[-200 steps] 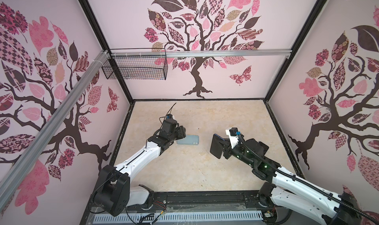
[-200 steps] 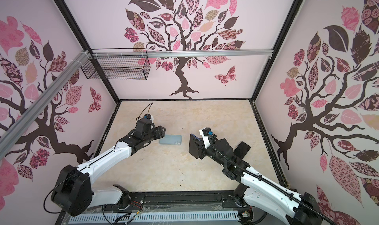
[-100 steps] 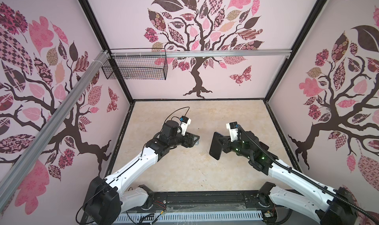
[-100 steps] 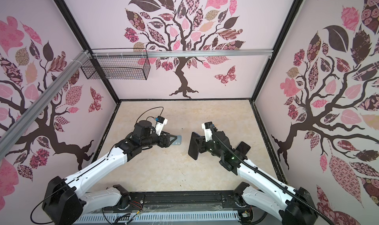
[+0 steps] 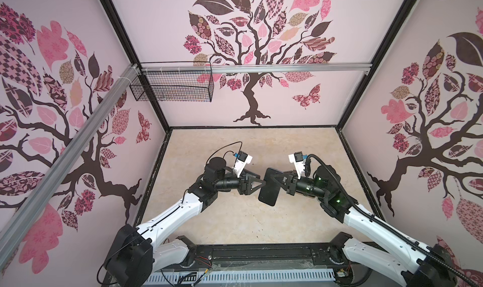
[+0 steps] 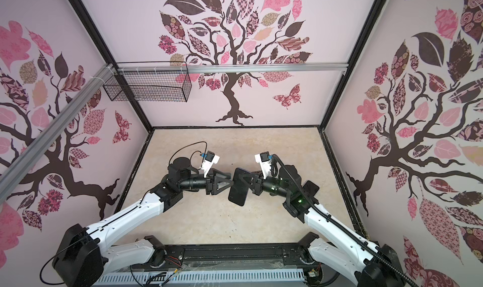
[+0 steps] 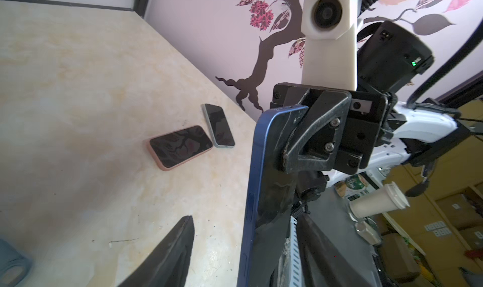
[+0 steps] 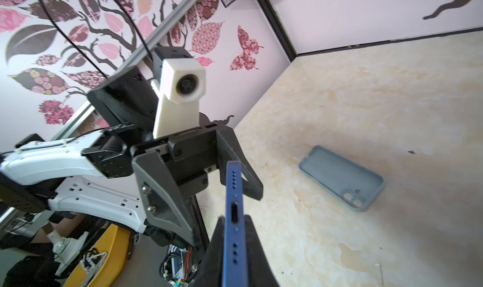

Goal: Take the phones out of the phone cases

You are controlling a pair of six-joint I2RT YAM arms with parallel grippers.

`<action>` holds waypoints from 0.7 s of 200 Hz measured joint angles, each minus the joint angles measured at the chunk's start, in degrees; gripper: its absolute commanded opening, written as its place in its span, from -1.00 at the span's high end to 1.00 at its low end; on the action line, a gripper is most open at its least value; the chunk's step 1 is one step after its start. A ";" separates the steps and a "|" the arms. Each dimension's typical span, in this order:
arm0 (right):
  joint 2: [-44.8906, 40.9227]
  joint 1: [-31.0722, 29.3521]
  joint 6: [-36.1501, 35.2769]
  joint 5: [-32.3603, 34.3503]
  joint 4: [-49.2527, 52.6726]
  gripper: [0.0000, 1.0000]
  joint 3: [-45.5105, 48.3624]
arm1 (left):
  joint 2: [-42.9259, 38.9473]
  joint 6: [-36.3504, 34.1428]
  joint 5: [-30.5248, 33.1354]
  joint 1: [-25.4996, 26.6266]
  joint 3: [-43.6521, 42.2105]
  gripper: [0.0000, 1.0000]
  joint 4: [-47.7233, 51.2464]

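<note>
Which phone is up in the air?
The blue phone. The right tool holds it up on edge, while the pink phone and the pale phone lie flat on the table.

surface: beige marbled tabletop (image 5: 235, 147) | on it: empty grey-blue phone case (image 8: 342, 177), pink-cased phone (image 7: 180, 147), pale-blue phone (image 7: 219, 128) beside it

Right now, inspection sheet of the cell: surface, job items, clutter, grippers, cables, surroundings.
Surface: beige marbled table, few dark specks.
Job's things: blue phone out of its case, held in the air; grey-blue case lies empty, open side up, on the table.
Clutter: pink-cased phone and pale phone lie screen up, side by side.
Grippers: right gripper shut on blue phone; left gripper open, fingers astride the phone's free end.
Cables: black cable loops above left wrist; ribbed conduit runs along right arm.
Surroundings: wire basket on rail; tree-decal walls.
</note>
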State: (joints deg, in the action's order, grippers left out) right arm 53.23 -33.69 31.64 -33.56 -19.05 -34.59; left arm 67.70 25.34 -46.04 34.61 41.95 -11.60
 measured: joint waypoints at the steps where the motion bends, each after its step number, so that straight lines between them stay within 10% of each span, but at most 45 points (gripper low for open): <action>1: 0.02 0.00 0.15 -0.15 -0.22 1.00 0.00 | 0.02 0.20 -0.22 0.02 -0.04 -0.17 -0.17; 74: 0.81 0.04 5.42 -4.31 -8.31 1.00 0.04 | 0.02 3.30 -7.72 0.50 -0.37 1.00 -6.34; 95: 0.76 0.09 5.51 -5.62 -9.51 1.00 0.15 | -0.17 4.35 -9.38 0.24 -0.48 1.00 -7.13; 121: 0.66 0.11 5.84 -6.05 -10.67 0.32 0.17 | -0.57 5.35 -9.55 0.31 -0.52 1.00 -8.70; 140: 0.44 0.04 7.21 -6.34 -12.83 0.18 1.14 | -1.09 6.95 -7.80 0.63 -0.87 1.00 -10.23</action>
State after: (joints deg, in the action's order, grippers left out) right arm 53.67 -33.65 38.85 -39.90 -31.88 -33.45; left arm 66.61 32.29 -53.84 35.24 41.08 -21.82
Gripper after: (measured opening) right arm 0.380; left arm 0.066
